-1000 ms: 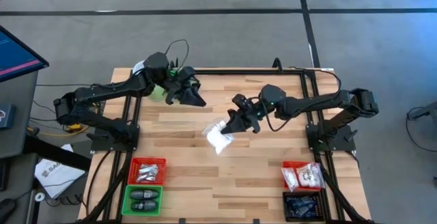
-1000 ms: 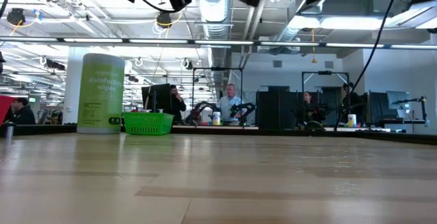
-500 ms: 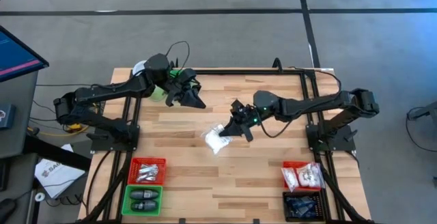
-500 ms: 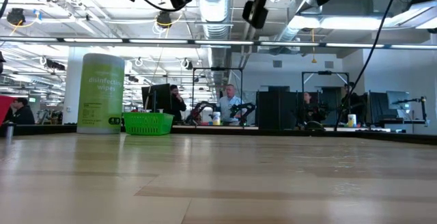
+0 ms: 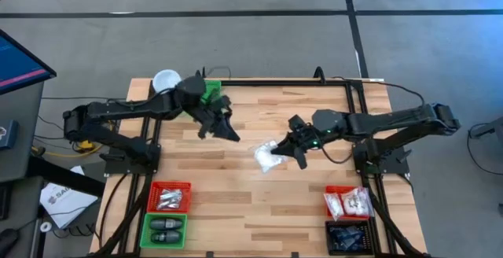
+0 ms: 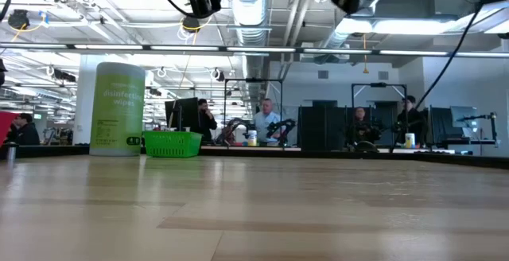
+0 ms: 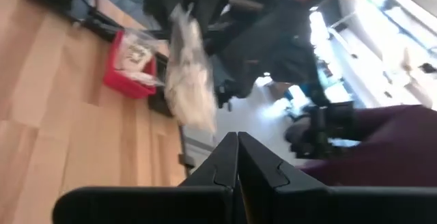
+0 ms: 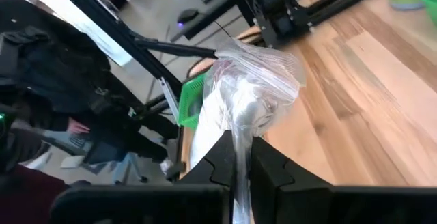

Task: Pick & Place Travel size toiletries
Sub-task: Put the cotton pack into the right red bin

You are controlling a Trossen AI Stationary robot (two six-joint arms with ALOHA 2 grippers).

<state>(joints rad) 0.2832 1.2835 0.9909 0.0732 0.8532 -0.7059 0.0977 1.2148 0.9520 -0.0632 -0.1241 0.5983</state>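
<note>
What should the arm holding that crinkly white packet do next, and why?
Probably carry it toward the red bin near the table's right corner. The right gripper is shut on the white sachet above mid-table, and that bin already holds similar white sachets. The left gripper is shut and empty, so it can wait.

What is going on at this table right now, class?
The right gripper is shut on a clear crinkly sachet and holds it above the middle of the wooden table. The left gripper is shut and empty, nearby. Sorted toiletries already fill the bins along the table's near edge.
</note>
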